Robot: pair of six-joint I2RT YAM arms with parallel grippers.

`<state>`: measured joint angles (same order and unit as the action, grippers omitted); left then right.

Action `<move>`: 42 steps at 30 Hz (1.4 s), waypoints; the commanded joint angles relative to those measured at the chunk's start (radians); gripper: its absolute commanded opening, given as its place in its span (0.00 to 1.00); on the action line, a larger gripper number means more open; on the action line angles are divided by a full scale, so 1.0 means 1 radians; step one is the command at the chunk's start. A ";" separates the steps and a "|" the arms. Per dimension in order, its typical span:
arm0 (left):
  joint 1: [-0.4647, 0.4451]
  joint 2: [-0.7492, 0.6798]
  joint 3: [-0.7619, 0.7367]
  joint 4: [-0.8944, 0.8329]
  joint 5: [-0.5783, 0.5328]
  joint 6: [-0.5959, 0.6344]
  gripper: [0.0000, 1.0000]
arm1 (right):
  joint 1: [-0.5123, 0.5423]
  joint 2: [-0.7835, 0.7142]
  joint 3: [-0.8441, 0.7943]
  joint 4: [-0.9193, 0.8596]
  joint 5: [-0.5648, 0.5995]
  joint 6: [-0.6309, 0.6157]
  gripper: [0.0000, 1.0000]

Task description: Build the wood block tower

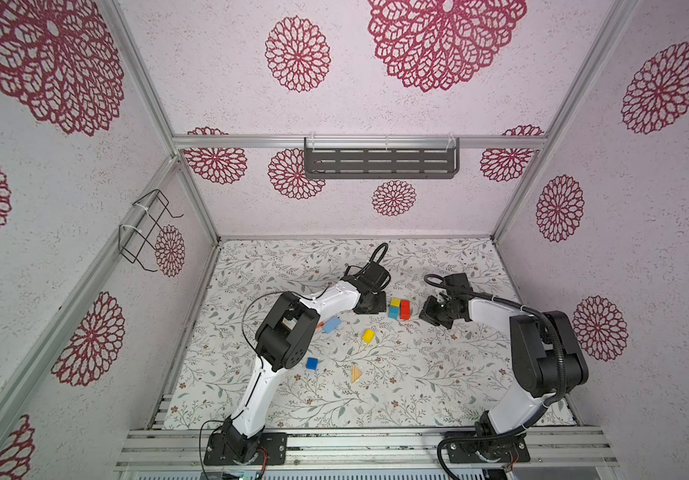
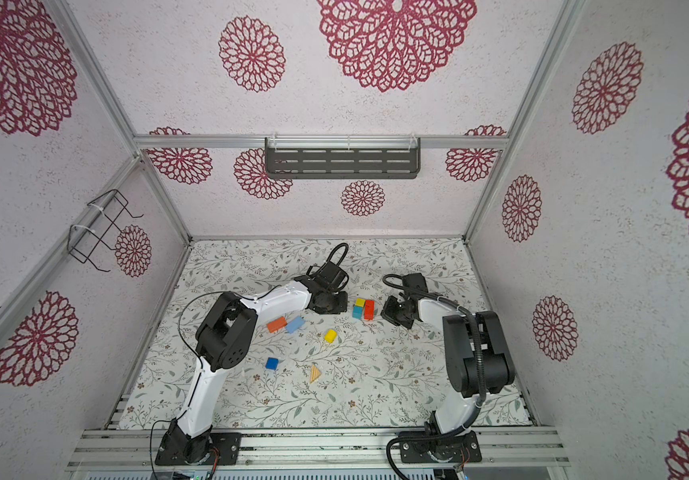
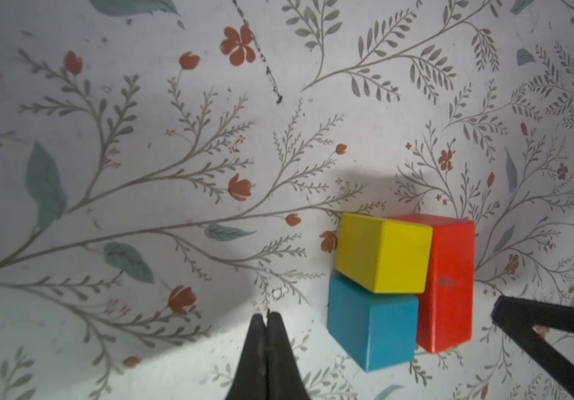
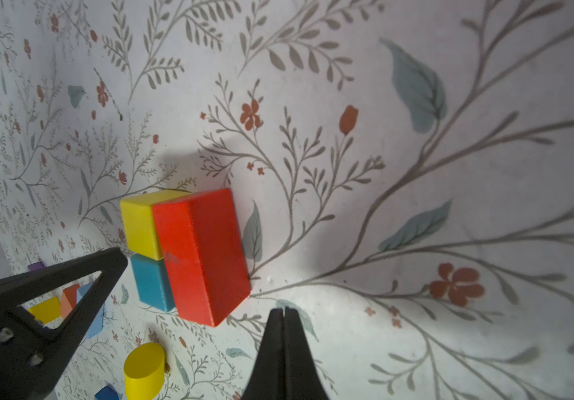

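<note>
Tower (image 1: 399, 308): barely begun. We log three blocks grouped together, standing between the two tools and touching neither.

- Yellow cube (image 3: 382, 252) overlaps teal cube (image 3: 370, 322) in both wrist views. We read that as yellow beside teal, not certain.
- Red brick (image 3: 450, 277) touches both on the side facing the right gripper. We judge it lies flat.

Tools
- Left gripper (image 3: 267, 315): fingers pressed together, nothing between them. The group is just beside its tip, off to one side.
- Right gripper (image 4: 284, 311): fingers also pressed together, empty. The red brick is just ahead of its tip.

Loose, all lying back from the left gripper's tip toward its base, well apart from the right gripper
- orange brick (image 2: 276, 324), touching light blue brick (image 2: 295, 324)
- yellow block (image 2: 330, 336)
- blue cube (image 2: 271, 363)
- wedge (image 2: 314, 372)
- second yellow block (image 4: 46, 309) and purple block (image 4: 36, 266); we see both only partly, past the left gripper, in the right wrist view.

Count: yellow 3, teal 1, red 1, orange 1, light blue 1, blue 1, purple 1, wedge 1. Ten in all.

Progress, our judgement: one level at most. Seven blocks are left to place, and the wedge suits only the top.
</note>
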<state>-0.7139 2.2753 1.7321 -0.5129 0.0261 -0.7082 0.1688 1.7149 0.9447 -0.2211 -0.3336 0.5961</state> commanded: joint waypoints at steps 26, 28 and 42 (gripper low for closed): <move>-0.028 0.096 0.093 0.094 0.087 -0.100 0.00 | 0.033 0.069 0.084 0.009 -0.030 -0.061 0.00; -0.032 0.093 0.093 0.095 0.087 -0.103 0.00 | 0.043 0.071 0.086 0.009 -0.033 -0.061 0.00; -0.034 0.072 0.062 0.103 0.074 -0.103 0.00 | 0.081 0.087 0.114 -0.002 -0.014 -0.048 0.00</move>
<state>-0.7403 2.3585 1.8034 -0.4301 0.1108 -0.7982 0.2451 1.8027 1.0286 -0.2115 -0.3450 0.5499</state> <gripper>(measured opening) 0.039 0.051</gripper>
